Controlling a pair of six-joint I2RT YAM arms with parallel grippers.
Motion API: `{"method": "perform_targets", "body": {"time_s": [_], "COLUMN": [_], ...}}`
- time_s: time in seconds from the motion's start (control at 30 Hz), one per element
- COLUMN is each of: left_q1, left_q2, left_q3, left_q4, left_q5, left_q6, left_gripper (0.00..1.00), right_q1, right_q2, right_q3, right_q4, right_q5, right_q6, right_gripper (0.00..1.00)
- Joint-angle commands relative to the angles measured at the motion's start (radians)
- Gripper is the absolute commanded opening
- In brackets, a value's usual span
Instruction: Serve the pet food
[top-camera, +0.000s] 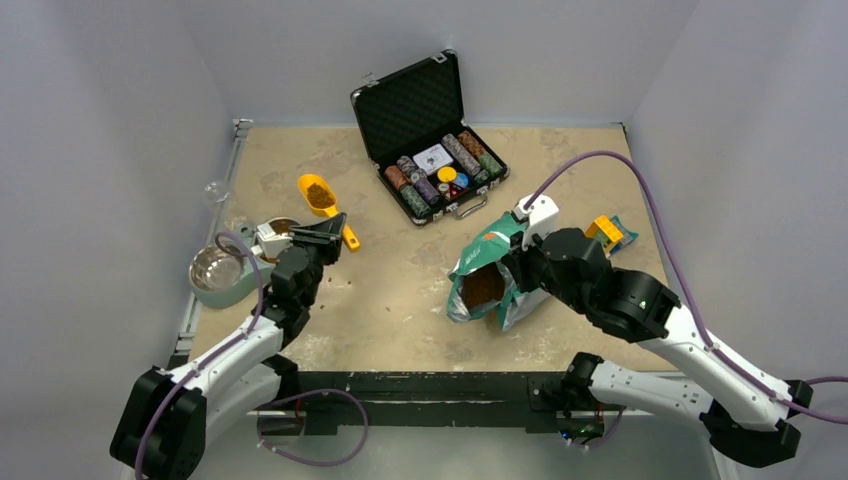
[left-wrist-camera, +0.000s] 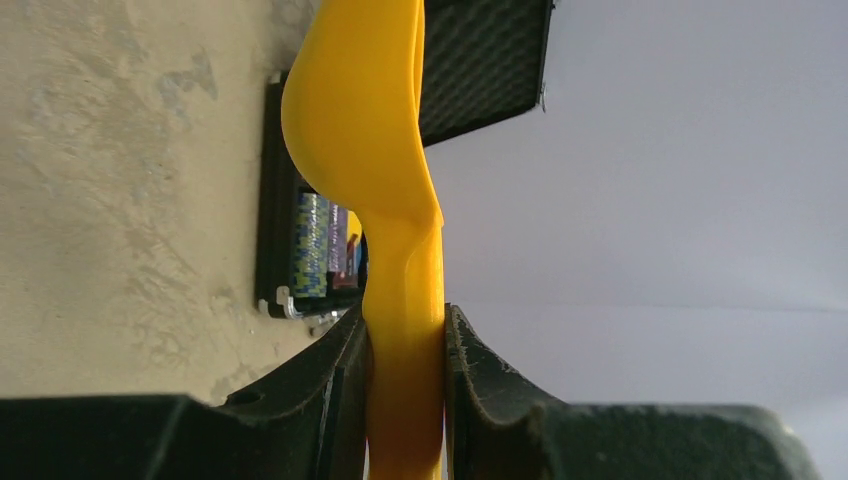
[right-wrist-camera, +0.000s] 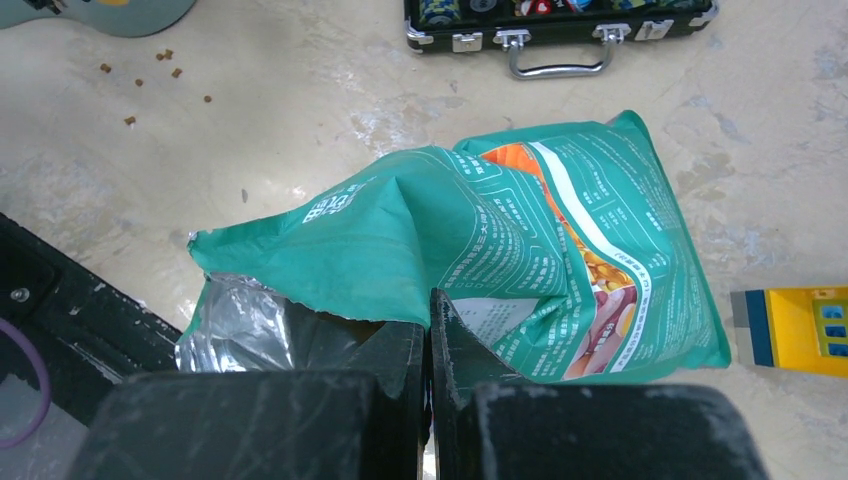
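Simply one scoop (top-camera: 322, 200) pinched in left jaws — one pouch (right-wrist-camera: 470, 230) pinched in right jaws.

Soft, even light falls from above in the top view: the grey walls (top-camera: 120, 90) are flat and shadowless, and only faint, blurred shadows lie on the tabletop (top-camera: 400, 290) beside the arms. The steel bowl (top-camera: 213, 268) at the left catches bright glints, while the bottom of the frame is dim. The left wrist view is soft throughout. The yellow scoop (left-wrist-camera: 372, 130) sits too close to the lens, saturated and unsharp, and the left gripper (left-wrist-camera: 405, 320) is a dark, blurred mass at the bottom edge. In the right wrist view the teal pouch (right-wrist-camera: 520, 250) is sharp and well lit. Its foil lining (right-wrist-camera: 235, 325) glares at lower left, and the right gripper (right-wrist-camera: 430, 320) is underexposed and out of focus.
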Motion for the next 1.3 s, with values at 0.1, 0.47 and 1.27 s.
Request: {"method": "perform_targets", "body": {"time_s": [0.1, 0.47, 1.27], "left_q1": [0.007, 0.007, 0.007], "left_q2": [-0.045, -0.125, -0.325], "left_q3": [-0.110, -0.253, -0.218], "left_q4": [0.208, 0.241, -0.410], "left_q5": [-0.264, -0.514, -0.791], "left_q6": [-0.118, -0.253, -0.863], "left_gripper": [0.00, 0.00, 0.00], "right_q1": [-0.013, -0.013, -0.013], "right_q2": [-0.030, -0.060, -0.014], "right_q3": [-0.052, -0.078, -0.026], "right_q4": [0.030, 0.029, -0.008], "right_q5": [-0.028, -0.051, -0.042], "right_q6": [-0.048, -0.060, -0.049], "right_gripper": [0.00, 0.00, 0.00]}}
